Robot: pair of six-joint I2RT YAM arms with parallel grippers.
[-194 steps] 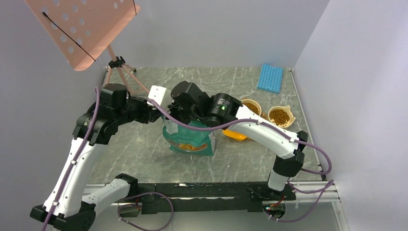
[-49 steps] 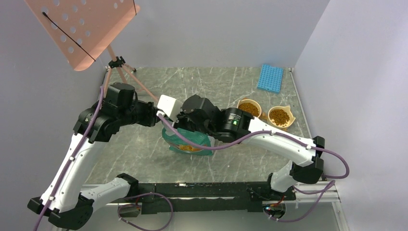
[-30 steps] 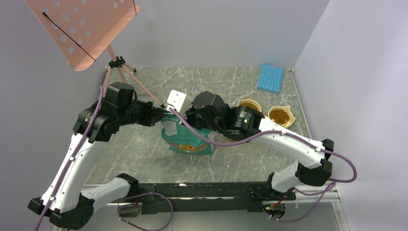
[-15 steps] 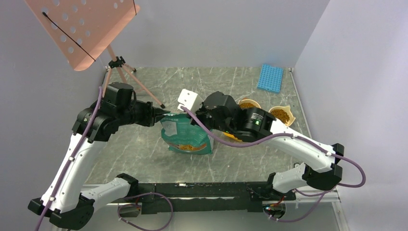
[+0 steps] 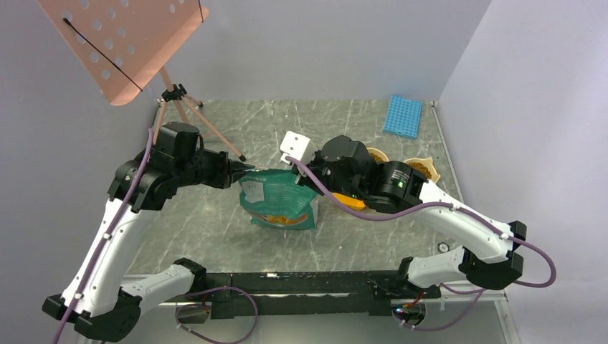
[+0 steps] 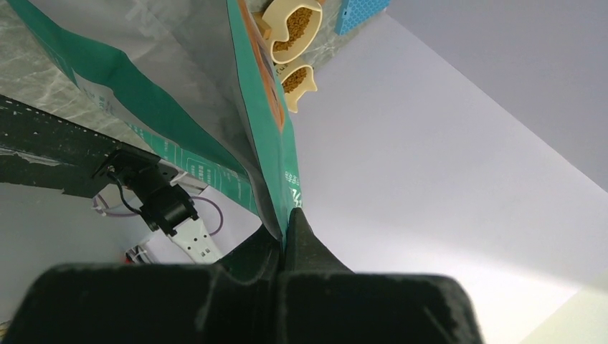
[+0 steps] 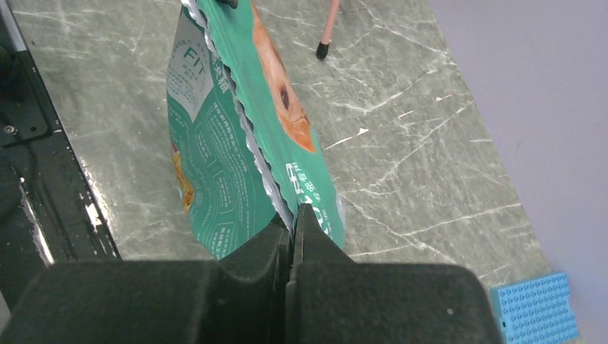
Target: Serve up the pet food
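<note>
A green-silver bag with a dog picture (image 5: pixel 279 202) stands upright mid-table. My left gripper (image 5: pixel 244 170) is shut on the bag's top left corner, and in the left wrist view (image 6: pixel 285 222) the bag's edge (image 6: pixel 262 129) runs up from the closed jaws. My right gripper (image 5: pixel 311 180) is shut on the top right corner, also shown in the right wrist view (image 7: pixel 292 215) on the bag (image 7: pixel 236 143). The bag's top is stretched between them. Brown kibble (image 6: pixel 297 21) fills two cream bowls (image 6: pixel 295 77) beyond the bag; my right arm partly hides the bowls (image 5: pixel 423 166).
An orange scoop (image 5: pixel 349 203) lies under my right arm, right of the bag. A blue rack (image 5: pixel 402 115) lies at the back right. A pink perforated stand (image 5: pixel 122 43) on a tripod (image 5: pixel 201 122) rises at the back left. The black base rail (image 5: pixel 301 283) runs along the near edge.
My right gripper has slid rightward along the bag's top to its right corner, pulling the top taut. The left gripper has closed on the left corner.
</note>
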